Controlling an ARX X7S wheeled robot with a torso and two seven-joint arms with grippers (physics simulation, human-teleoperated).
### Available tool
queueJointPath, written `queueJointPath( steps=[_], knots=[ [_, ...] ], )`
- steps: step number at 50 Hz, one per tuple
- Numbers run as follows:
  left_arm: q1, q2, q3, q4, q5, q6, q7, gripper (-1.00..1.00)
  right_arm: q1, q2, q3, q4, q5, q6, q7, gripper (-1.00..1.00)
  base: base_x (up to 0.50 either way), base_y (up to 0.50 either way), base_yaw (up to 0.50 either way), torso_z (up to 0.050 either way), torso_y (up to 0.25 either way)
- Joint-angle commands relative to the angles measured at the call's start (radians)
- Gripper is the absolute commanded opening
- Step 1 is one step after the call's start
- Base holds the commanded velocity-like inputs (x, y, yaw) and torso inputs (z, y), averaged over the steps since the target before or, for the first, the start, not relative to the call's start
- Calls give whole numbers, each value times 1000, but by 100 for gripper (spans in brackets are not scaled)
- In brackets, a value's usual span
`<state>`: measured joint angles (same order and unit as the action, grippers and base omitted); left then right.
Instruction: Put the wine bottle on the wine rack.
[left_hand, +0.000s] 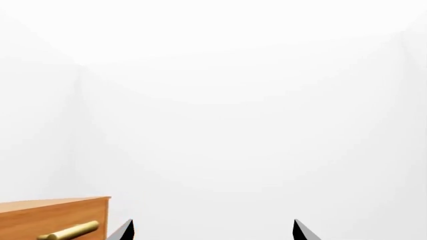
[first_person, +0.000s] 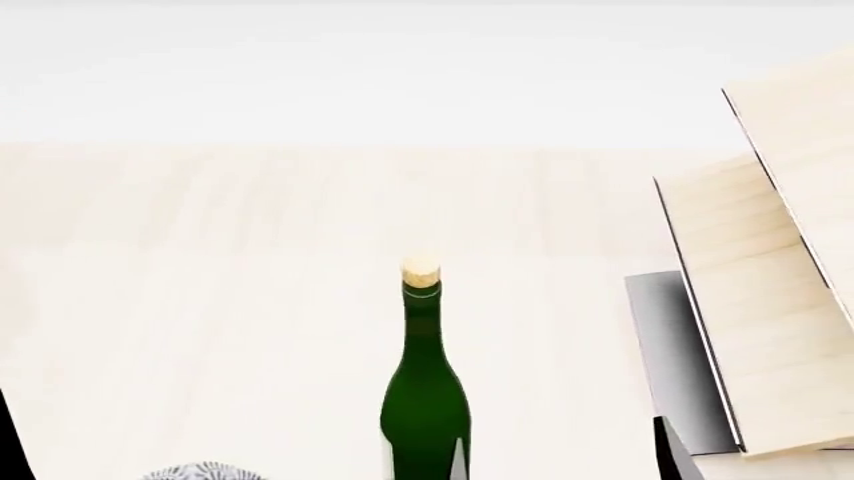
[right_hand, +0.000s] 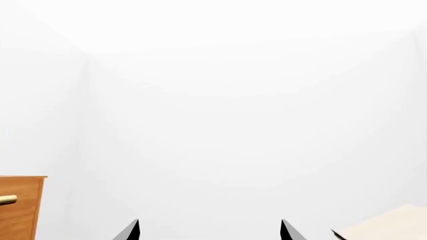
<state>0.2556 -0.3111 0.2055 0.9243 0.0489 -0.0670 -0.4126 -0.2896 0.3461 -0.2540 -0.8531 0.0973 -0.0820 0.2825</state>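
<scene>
1. Setting: a pale wood tabletop (first_person: 200, 300) fills the head view, backed by plain white walls. Both wrist views look out on the same white walls, with no tabletop visible in them.

2. Left gripper (left_hand: 212, 231): only the two dark fingertips (left_hand: 123, 231) show at the edge of the left wrist view. They stand well apart, with empty white space between them; nothing is held.

3. Right gripper (right_hand: 208, 231): again only the two dark tips show, in the right wrist view. They are spread wide and grasp nothing.

4. The right gripper's two dark tips show at the bottom of the head view. A dark sliver shows at its lower left edge; what it is cannot be told.

5. Near the left gripper: the corner of an orange-brown cabinet (left_hand: 47, 215) with a brass handle (left_hand: 70, 231) lies beside one fingertip. The same cabinet appears at the edge of the right wrist view, clear of the tips.

6. Near the right gripper: a pale wood board corner (right_hand: 387, 225) sits just beside one fingertip.

7. Wine bottle (first_person: 424, 400): dark green, standing upright on the tabletop at the lower centre of the head view, cork up. Its lower body is cut off by the frame, and no label can be made out.

8. Wine rack (first_person: 761, 300): slanted light boards with thin dark edges on a grey base, at the right of the head view. It stands near the bottle but apart from it, with bare tabletop between them. No bottle rests on it.

9. A small grey patterned object (first_person: 200, 471) shows at the bottom edge, left of the bottle; unidentifiable.
</scene>
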Motion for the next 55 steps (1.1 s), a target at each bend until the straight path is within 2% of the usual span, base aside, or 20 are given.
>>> queueJointPath(
  steps=[1, 55],
  knots=[
    [1, -4, 6, -1, 2, 2, -4, 100, -2, 4, -7, 2, -2, -4, 4, 100, 0, -74, 0, 0, 0],
    [-1, -21, 20, 0, 0, 3, -25, 100, -1, 24, -22, 6, 4, -14, 23, 100, 0, -72, 0, 0, 0]
  ],
)
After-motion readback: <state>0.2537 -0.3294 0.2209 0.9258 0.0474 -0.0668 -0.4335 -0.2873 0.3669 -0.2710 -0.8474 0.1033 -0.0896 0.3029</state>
